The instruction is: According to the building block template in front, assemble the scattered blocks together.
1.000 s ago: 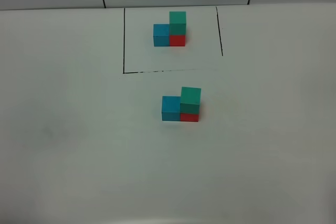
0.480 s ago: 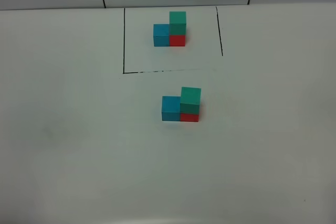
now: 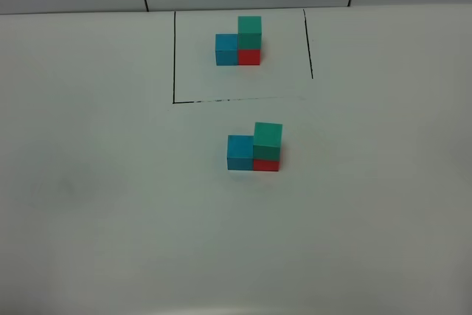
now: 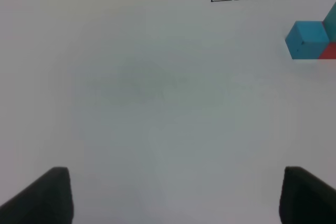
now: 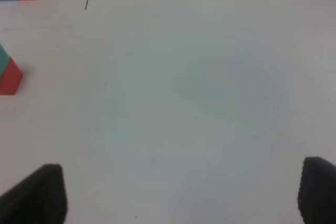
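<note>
Left gripper [image 4: 170,195]: jaws spread wide, empty.
Right gripper [image 5: 181,192]: jaws spread wide, empty.
Assembled blocks [image 3: 254,149]: matching template [image 3: 240,42] layout.

The left gripper [image 4: 170,198] stands open over bare table [image 4: 147,93]; a blue block [image 4: 306,39] touches a red block [image 4: 328,52].

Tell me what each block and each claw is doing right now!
template blocks: put together inside the black outline, green on red, blue beside red.
blue block: on the table, touching the red block's side.
red block: on the table, under the green block.
green block: stacked on the red block.
left claw: open, holding nothing, away from the blocks.
right claw: open, holding nothing, away from the blocks.
</note>
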Robot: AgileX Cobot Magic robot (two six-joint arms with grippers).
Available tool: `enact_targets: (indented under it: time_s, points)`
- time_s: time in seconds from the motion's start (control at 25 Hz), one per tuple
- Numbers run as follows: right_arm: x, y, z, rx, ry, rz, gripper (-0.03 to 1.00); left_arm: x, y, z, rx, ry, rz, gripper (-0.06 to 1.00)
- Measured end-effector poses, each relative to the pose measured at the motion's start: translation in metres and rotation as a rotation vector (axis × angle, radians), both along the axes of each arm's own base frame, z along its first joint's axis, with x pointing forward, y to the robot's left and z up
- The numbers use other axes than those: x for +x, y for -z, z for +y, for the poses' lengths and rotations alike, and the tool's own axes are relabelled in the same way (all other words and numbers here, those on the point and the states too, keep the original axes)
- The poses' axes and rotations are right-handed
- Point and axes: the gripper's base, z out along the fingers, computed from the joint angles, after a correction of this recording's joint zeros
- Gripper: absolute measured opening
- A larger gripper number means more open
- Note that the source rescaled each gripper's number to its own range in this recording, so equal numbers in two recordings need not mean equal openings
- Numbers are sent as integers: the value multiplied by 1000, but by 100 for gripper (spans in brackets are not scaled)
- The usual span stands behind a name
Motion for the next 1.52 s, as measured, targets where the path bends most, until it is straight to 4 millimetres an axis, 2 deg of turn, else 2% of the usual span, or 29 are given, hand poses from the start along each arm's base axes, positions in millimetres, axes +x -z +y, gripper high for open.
enact_targets:
  time_s: [0.56,0.88,1.52]
  points:
    - [0,0,0,2,12,-1,75,0,0,0,0,0,0,98]
    - [-1,0,2,3,188,-2,74,0,0,0,0,0,0,98]
    - [-1,0,2,3,194,-3,73,0,0,0,0,0,0,98]
